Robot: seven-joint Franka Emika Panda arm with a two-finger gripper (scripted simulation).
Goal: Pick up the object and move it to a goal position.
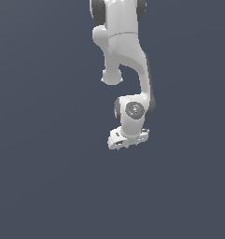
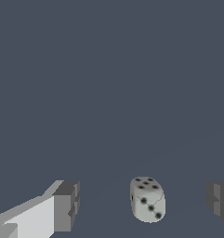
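Note:
The object is a small pale grey-beige die (image 2: 147,199) with black pips. In the wrist view it sits on the dark floor between my two fingers. My gripper (image 2: 143,202) is open: one grey fingertip (image 2: 67,204) and the other (image 2: 219,199) stand apart on either side of the die, with a gap on each side, touching nothing. In the exterior view the white gripper (image 1: 125,144) points down from the arm, low over the floor. The die is hidden under it there.
The white arm (image 1: 125,56) reaches down from the top of the exterior view. A plain dark grey-blue floor (image 1: 44,177) lies all around. No other object and no goal marker shows.

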